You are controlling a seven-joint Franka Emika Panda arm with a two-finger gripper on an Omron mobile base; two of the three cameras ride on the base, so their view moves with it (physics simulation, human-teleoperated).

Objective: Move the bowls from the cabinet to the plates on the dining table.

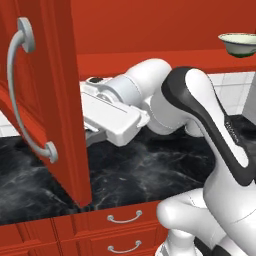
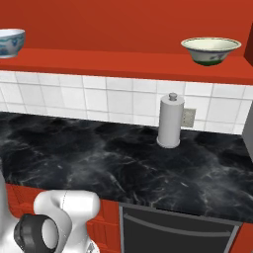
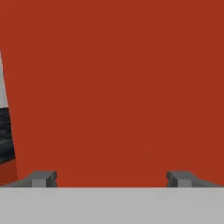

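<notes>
Two bowls sit on the open shelf of the red cabinet (image 2: 123, 62), well apart from each other: we see the cream bowl (image 2: 211, 50) with its greenish base toward the right end in the right base view, and the white bowl (image 2: 10, 42) with blue markings at the far left edge, cut off by the frame. In the left base view the cream one appears again at the upper right corner, resting on the shelf's edge. An open cabinet door (image 1: 47, 100) stands in the foreground there, its long arched silver handle (image 1: 22, 95) facing us, and our arm reaches behind that door, so the hand is partly hidden by it. From the hand view, the gripper (image 3: 112, 178) faces a flat red surface at close range, probably the inner face of the door, though we cannot be sure which panel it is. Its two fingertips (image 3: 41, 178) stand spread wide, with nothing between them. Below the shelf runs a black marble counter (image 2: 99, 158) with white veining, backed by white tiles (image 2: 74, 96). A grey paper towel holder (image 2: 170, 121) stands upright on the counter near the wall, under the cream bowl. Red drawers (image 1: 120, 232) with short curved handles line the counter front.
</notes>
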